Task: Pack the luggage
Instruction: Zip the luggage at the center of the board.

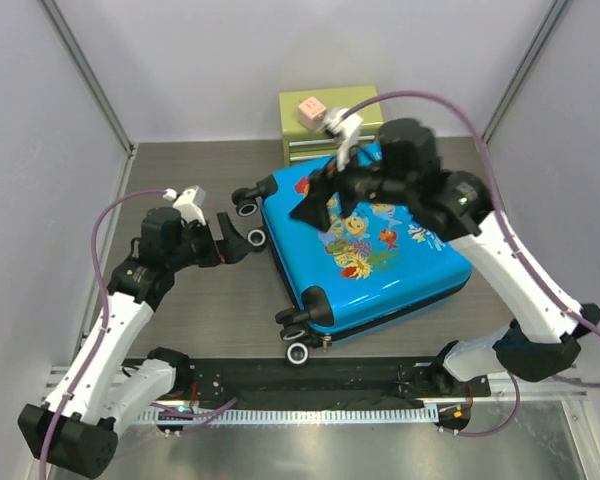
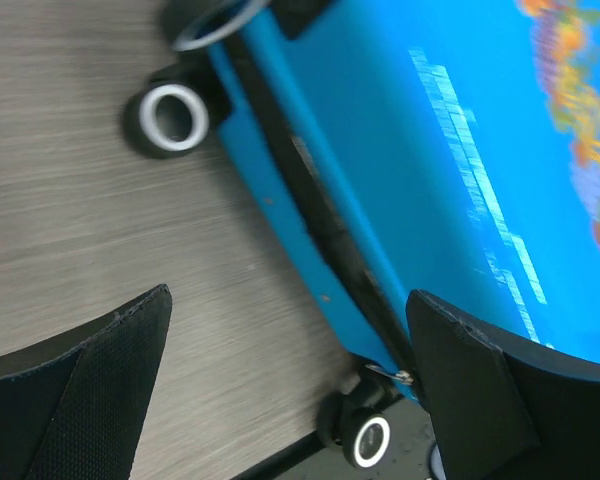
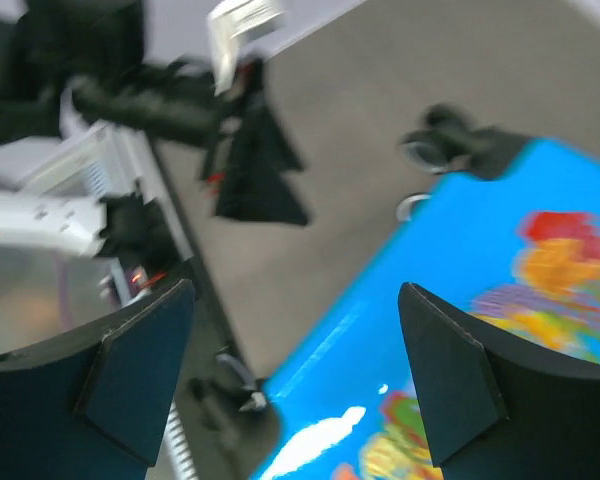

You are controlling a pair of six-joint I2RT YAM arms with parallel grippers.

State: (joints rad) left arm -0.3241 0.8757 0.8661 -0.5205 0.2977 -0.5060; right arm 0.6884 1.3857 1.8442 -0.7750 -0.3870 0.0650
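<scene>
The luggage is a bright blue hard-shell suitcase with a fish print, lying flat and closed at mid-table, wheels toward the left. My left gripper is open just off its left edge, holding nothing. In the left wrist view the gripper frames the table, and the luggage with its dark zip seam runs past the right finger. My right gripper hovers open over the lid's far-left part. In the right wrist view the gripper has nothing between its fingers, with the luggage below.
A small green drawer chest stands behind the suitcase, with a pink cube on top. Black wheels stick out at the suitcase's left end. Grey walls close the table on three sides. A black rail runs along the near edge.
</scene>
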